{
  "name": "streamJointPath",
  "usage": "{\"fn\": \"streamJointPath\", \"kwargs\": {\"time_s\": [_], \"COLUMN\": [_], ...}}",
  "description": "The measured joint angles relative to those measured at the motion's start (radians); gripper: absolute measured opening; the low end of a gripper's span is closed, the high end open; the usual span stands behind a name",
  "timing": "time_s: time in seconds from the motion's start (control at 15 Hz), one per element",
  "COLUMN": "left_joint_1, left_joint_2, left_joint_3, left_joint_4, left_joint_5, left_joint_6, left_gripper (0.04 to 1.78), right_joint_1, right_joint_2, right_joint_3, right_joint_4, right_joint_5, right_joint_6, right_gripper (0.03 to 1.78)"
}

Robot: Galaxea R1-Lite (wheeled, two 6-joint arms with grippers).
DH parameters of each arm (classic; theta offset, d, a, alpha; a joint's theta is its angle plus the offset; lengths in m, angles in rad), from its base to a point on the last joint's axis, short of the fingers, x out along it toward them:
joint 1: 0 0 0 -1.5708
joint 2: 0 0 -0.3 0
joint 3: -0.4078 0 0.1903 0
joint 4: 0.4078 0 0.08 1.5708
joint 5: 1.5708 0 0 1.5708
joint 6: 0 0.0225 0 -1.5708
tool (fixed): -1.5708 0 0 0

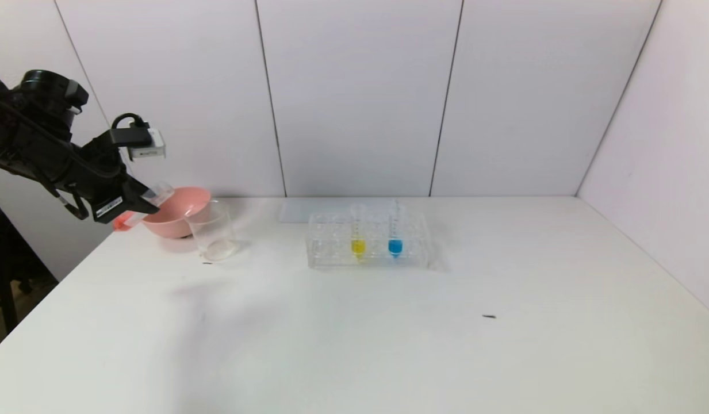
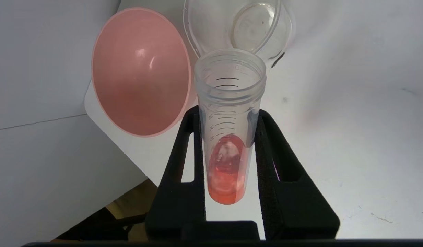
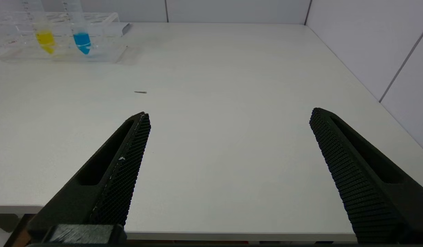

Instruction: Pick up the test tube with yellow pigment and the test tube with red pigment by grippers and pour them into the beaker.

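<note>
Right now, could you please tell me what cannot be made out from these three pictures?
- Right gripper: outside the head view; only its open fingers show in the right wrist view.
- Beaker: clear walls leave it unclear whether it holds any liquid.
- Test tube with red pigment, clamped in the left gripper: mostly hidden by that gripper in the head view.
- Rack: cut off by the right wrist view's edge.

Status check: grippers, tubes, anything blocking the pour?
Left gripper shut on red tube, tilted toward beaker. Right gripper open, idle. Yellow tube racked. Nothing blocking.
</note>
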Motion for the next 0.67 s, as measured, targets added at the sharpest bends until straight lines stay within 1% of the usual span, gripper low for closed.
{"fn": "streamJointPath", "kwargs": {"time_s": [0.2, 0.27, 0.4, 0.67], "left_joint_1": [0.0, 0.0, 0.0, -0.003], "left_joint_2": [0.041, 0.054, 0.076, 0.106], "left_joint_3": [-0.077, -0.099, -0.126, -0.154], "left_joint_4": [0.077, 0.096, 0.106, 0.112], "left_joint_5": [0.005, 0.019, 0.05, 0.067], "left_joint_6": [0.05, 0.06, 0.08, 0.098], "left_gripper": [0.45, 0.45, 0.45, 0.45], "right_joint_1": [0.0, 0.0, 0.0, 0.0], "right_joint_2": [0.0, 0.0, 0.0, 0.0], "right_joint_3": [0.0, 0.0, 0.0, 0.0], "right_joint_4": [0.0, 0.0, 0.0, 0.0], "right_joint_5": [0.0, 0.0, 0.0, 0.0], "right_joint_6": [0.0, 0.0, 0.0, 0.0], "right_gripper": [1.7, 1.7, 1.7, 1.7]}}
